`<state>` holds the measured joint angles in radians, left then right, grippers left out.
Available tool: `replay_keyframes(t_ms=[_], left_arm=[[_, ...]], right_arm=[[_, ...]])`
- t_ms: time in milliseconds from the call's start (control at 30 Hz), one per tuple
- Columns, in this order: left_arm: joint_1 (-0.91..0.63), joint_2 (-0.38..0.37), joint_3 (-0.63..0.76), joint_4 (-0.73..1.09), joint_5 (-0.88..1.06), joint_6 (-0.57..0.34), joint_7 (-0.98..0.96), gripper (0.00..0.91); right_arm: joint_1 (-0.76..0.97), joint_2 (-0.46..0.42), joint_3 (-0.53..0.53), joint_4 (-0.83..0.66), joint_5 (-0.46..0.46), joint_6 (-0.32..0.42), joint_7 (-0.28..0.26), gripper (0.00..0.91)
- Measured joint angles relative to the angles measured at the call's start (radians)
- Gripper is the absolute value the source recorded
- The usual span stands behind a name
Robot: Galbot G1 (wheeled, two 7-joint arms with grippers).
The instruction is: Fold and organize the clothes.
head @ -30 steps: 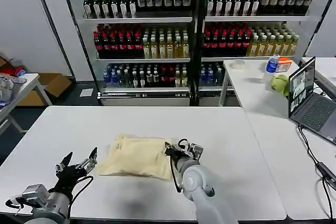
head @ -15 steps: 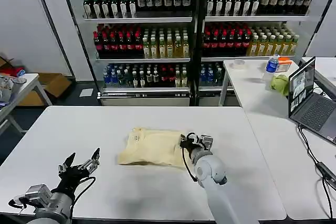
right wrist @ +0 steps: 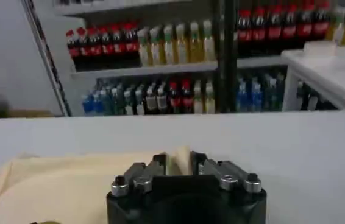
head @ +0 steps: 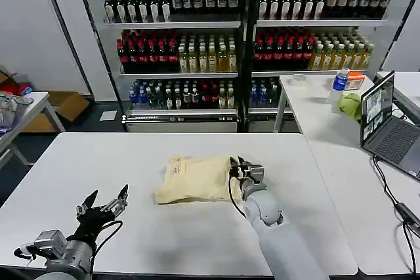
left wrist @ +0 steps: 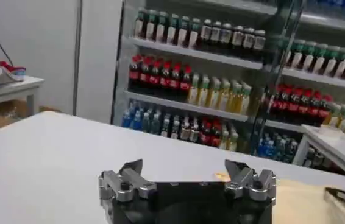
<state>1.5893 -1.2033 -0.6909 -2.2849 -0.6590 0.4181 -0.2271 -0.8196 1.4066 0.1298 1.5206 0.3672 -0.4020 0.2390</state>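
I judge folding nearly done: the shirt (head: 197, 179) lies folded mid-table (head: 131, 155), my right gripper (head: 243, 171) pinching its right edge, left gripper (head: 105, 204) spread idle near me, final placement left.

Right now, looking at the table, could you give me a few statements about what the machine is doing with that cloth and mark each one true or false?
1. The right end effector is pinching the edge of the cream-yellow garment. True.
2. The left end effector is also gripping the garment. False: it is open above bare table, well apart from the garment.
3. The garment lies folded into a compact shape near the middle of the table. True.
4. The garment hangs in the air. False: it lies on the table.
5. An open laptop sits on the garment's table. False: it is on the side table to the robot's right.
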Motion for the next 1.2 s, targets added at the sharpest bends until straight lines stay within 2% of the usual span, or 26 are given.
replay_keyframes(t_ms=[200, 467, 900, 1200], left_arm=[[-0.001, 0.009, 0.006, 0.001, 0.006, -0.005, 0.007, 0.907], [-0.001, 0.016, 0.02, -0.001, 0.02, -0.006, 0.02, 0.907], [0.006, 0.003, 0.033, -0.001, 0.061, -0.016, 0.052, 0.907], [0.019, -0.006, 0.028, 0.0, 0.101, -0.026, 0.076, 0.907]], right_arm=[[-0.083, -0.046, 0.021, 0.089, -0.117, 0.106, -0.003, 0.907], [-0.278, -0.103, 0.099, 0.283, -0.195, 0.176, -0.015, 0.907], [-0.604, -0.114, 0.251, 0.554, -0.243, 0.253, -0.034, 0.907], [-0.711, -0.103, 0.302, 0.647, -0.247, 0.27, -0.036, 0.907]])
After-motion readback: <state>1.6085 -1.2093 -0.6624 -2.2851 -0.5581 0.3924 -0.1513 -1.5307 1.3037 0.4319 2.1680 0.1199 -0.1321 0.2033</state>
